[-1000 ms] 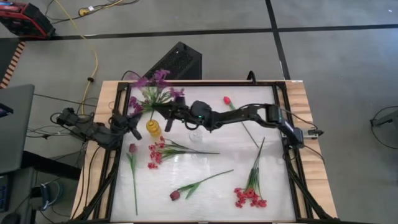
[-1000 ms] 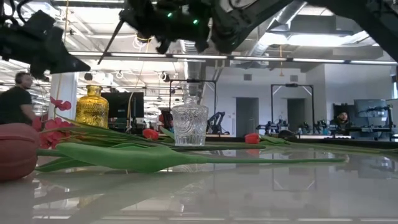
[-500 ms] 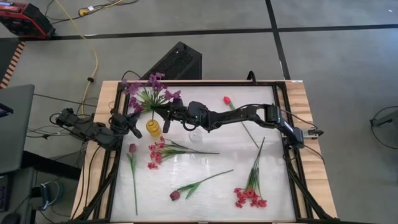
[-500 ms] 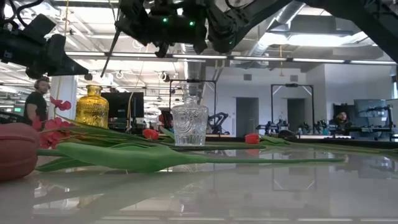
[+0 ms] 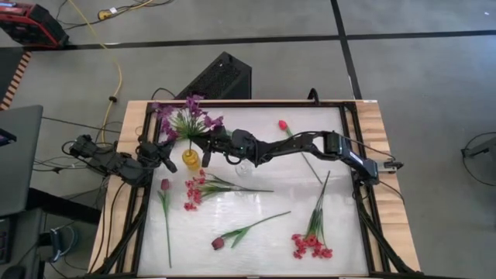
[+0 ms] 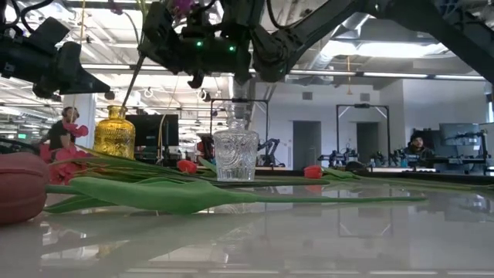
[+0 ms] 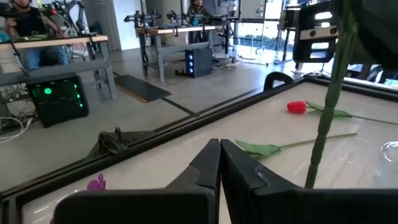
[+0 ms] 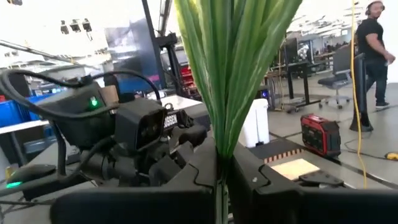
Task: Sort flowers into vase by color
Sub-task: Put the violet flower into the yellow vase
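Note:
My right gripper (image 5: 211, 143) reaches across the table from the right and is shut on a purple blossom spray (image 5: 184, 118), held in the air by the yellow vase (image 5: 190, 160). In the low view the spray's bare stem (image 6: 135, 73) slants down and ends just above the yellow vase's mouth (image 6: 114, 110). The clear glass vase (image 6: 235, 152) stands to its right. My left gripper (image 7: 220, 158) is shut on nothing and hovers at the table's left edge. Two red-pink sprays (image 5: 200, 188) (image 5: 310, 245), a maroon tulip (image 5: 164, 184), a dark tulip (image 5: 218, 242) and a red tulip (image 5: 284, 125) lie flat on the table. My right gripper pinches the purple spray between its two fingers at the bundle of green leaves and stem (image 8: 222, 134) below the blossoms. The fingers come about level from the table's right, lying across the stem. The spray is lifted clear, nearly upright, with its stem end hanging below the fingers.
The white tabletop (image 5: 263, 198) has free room in its middle and along the near side between the lying flowers. My left arm (image 5: 124, 164) sits close to the yellow vase on its left. People and workbenches stand in the room beyond the table.
My right gripper has carried the purple spray a little toward the table's left, and the blossoms have shifted left with it. In the low view the stem has come lower and its end now hangs just above the yellow vase's mouth.

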Robot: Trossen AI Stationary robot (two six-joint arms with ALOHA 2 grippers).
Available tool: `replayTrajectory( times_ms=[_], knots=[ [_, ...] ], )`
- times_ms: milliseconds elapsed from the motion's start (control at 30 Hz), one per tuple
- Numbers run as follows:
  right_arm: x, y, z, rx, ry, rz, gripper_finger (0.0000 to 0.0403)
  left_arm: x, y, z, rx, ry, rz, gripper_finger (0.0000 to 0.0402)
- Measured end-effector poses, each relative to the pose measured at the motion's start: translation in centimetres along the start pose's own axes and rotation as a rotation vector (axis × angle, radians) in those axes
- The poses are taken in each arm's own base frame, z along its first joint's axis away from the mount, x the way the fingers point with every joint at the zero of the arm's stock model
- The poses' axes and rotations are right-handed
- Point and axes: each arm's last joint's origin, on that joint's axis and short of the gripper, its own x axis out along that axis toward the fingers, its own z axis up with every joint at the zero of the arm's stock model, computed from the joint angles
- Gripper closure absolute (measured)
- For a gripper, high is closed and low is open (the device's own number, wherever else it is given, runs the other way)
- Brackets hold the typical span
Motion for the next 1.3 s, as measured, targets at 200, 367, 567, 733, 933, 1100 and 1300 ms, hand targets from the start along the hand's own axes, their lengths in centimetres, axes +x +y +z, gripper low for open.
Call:
replayTrajectory(
  times_ms=[200, 367, 567, 733, 933, 1100, 1300],
  knots=[
    [0.0, 0.1, -0.5, -0.024, 0.056, 0.063, 0.0345, 0.0, 0.0, 0.0, 0.0, 0.0, 0.0, 0.0401],
    [0.0, 0.1, -0.8, -0.032, 0.098, 0.121, 0.0315, 0.0, 0.0, 0.0, 0.0, 0.0, 0.0, 0.0401],
    [0.8, -0.9, -0.3, 0.032, 0.242, 0.183, 0.0247, 0.0, 0.0, 0.0, 0.0, 0.0, 0.0, 0.0401],
    [1.9, -1.2, 1.2, -0.02, 0.42, 0.177, 0.0177, 0.0, 0.0, 0.0, -0.001, 0.0, 0.0, 0.0401],
    [2.1, -0.8, 4.1, -0.131, 0.708, 0.163, 0.0131, 0.0, 0.0, 0.0, -0.001, 0.002, -0.009, 0.0401],
    [1.0, -0.9, 6.8, -0.191, 0.925, 0.159, 0.0127, 0.0, 0.0, 0.0, -0.001, 0.002, -0.009, 0.0401],
    [-1.6, -1.3, 10.2, -0.206, 1.088, 0.147, 0.0127, 0.0, -0.1, 0.1, -0.064, 0.002, -0.026, 0.0401]
  ],
)
